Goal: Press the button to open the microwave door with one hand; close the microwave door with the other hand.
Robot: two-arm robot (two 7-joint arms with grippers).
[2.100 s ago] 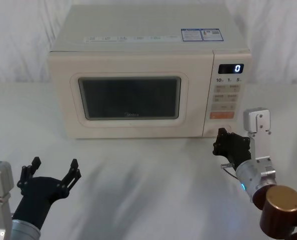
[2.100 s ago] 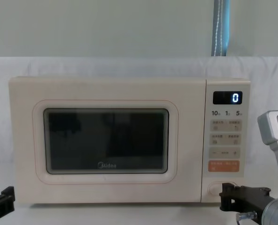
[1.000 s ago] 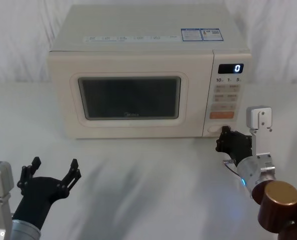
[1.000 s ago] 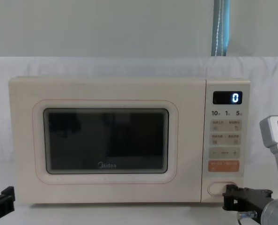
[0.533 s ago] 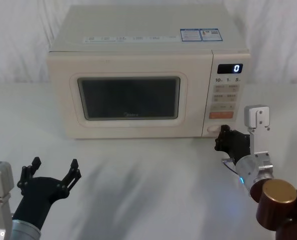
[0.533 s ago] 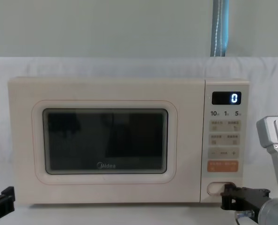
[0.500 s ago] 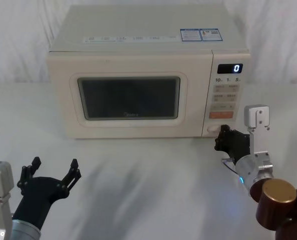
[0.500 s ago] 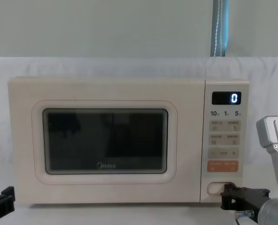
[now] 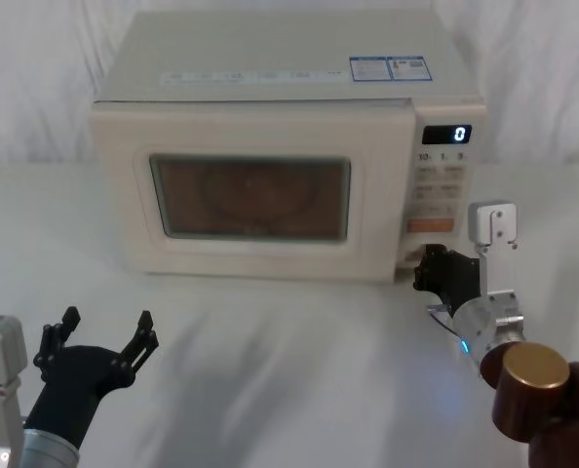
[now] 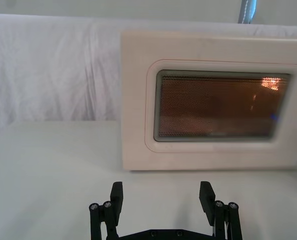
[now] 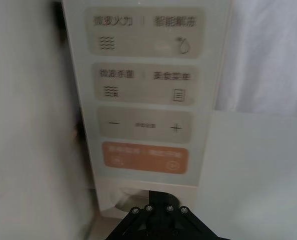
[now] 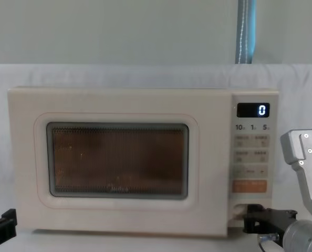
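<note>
Since approx 0.5 s earlier, microwave door (image 9: 250, 190) popped ajar, window lit. Right gripper (image 9: 434, 273) sat at the button (image 11: 119, 200), fingers' state unclear. Left gripper (image 9: 102, 339) idle over bare counter (image 9: 289, 361), fingers apart.

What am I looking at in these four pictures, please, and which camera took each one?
This is a two-armed robot facing a cream microwave on a white-covered table. One picture comes from its head, one from its chest, and one from each wrist. The right gripper is at the large oval button below the orange key. The microwave door has sprung slightly ajar and the inside is lit. The left gripper waits low near the table's front edge, fingers spread, holding nothing.
</note>
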